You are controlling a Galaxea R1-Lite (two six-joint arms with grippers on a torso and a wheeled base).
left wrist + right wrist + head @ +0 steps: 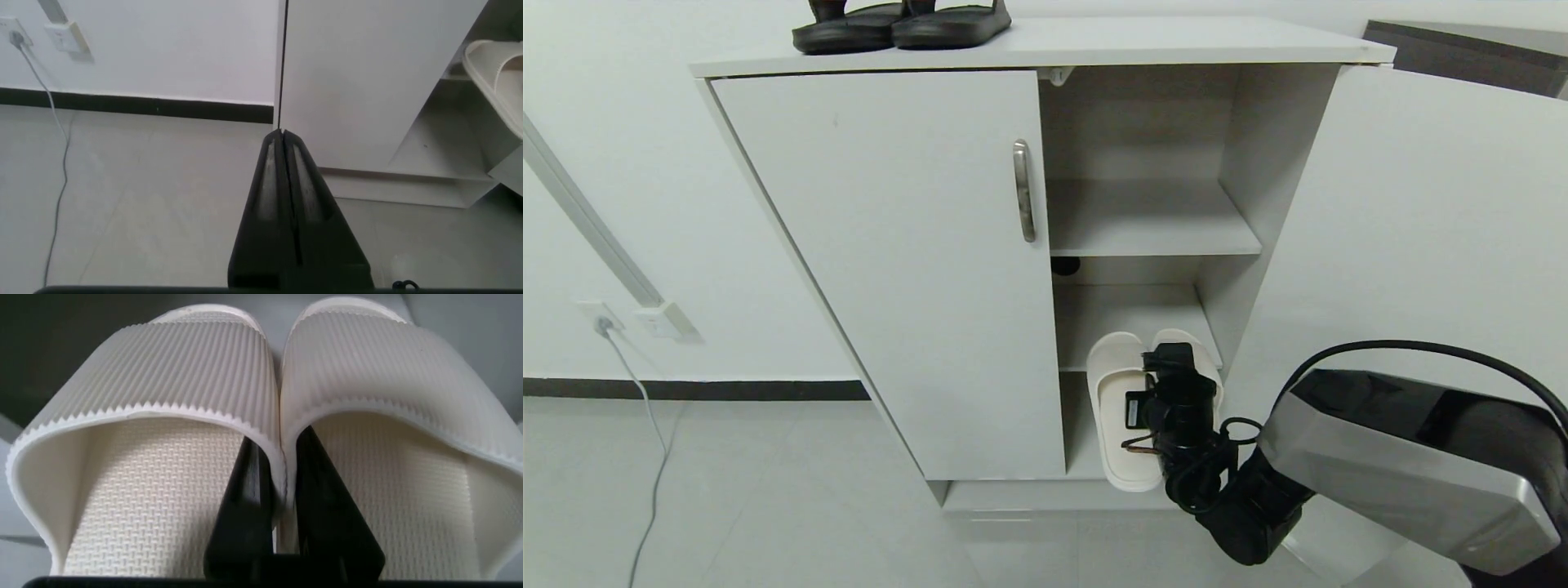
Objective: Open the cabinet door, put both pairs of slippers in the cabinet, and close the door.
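Holding the white slippers (163, 392) by their touching inner edges, the right gripper (274, 469) is clamped on the pair at the open side of the cabinet (1176, 41), toes near the lower shelf (1127, 314). The pair should be pushed in deep and laid flat before it is released. The left gripper (283, 163) is pressed together, held back from the closed door (874, 245). Black slippers (903, 28) lie on top.

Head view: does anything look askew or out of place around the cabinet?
The white slippers hang tilted, heels sticking out of the cabinet, pinched by the right gripper. Nothing looks spilled or damaged.
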